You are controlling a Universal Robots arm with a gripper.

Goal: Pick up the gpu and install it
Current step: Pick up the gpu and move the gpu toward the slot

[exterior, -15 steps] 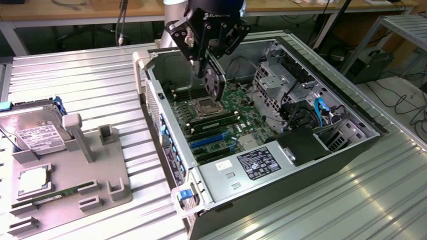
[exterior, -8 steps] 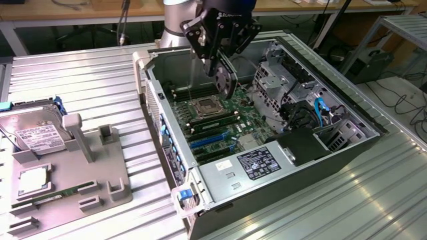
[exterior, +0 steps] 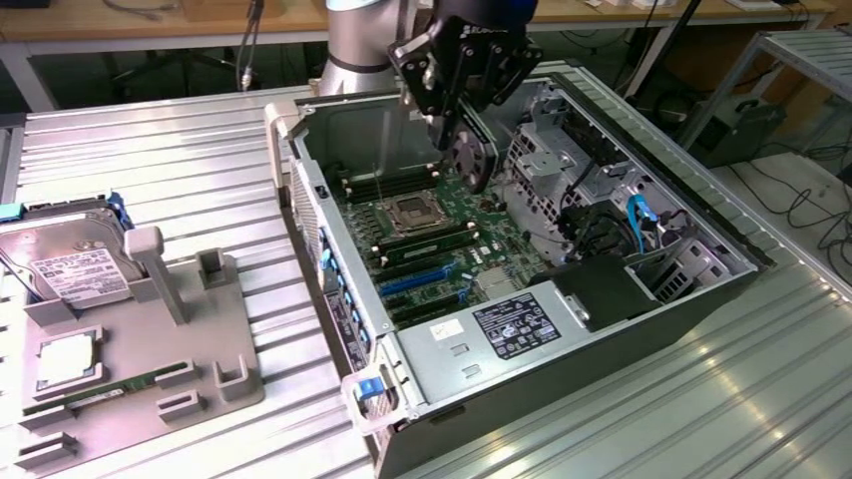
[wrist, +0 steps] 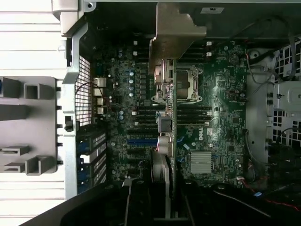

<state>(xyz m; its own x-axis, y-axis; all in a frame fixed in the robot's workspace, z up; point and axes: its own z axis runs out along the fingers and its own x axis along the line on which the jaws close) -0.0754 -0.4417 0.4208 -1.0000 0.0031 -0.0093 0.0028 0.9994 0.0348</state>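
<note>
The gpu [exterior: 468, 150] is a black card with a round fan. It hangs on edge from my gripper [exterior: 453, 112], which is shut on its upper edge, above the open computer case [exterior: 309, 210]. The card hovers over the motherboard [exterior: 440, 244], near the CPU socket [exterior: 406, 213] and clear of the board. In the wrist view the gpu [wrist: 170, 122] appears edge-on, with its silvery bracket [wrist: 176, 33] at the far end. There it runs across the socket and the blue expansion slots [wrist: 141, 140].
A grey parts fixture [exterior: 200, 339] lies at the exterior view's left. It holds a silver hard drive [exterior: 74, 264], a green memory stick [exterior: 120, 389] and a processor [exterior: 64, 361]. Inside the case are a power supply [exterior: 513, 324], drive cage [exterior: 560, 160] and cables [exterior: 639, 225].
</note>
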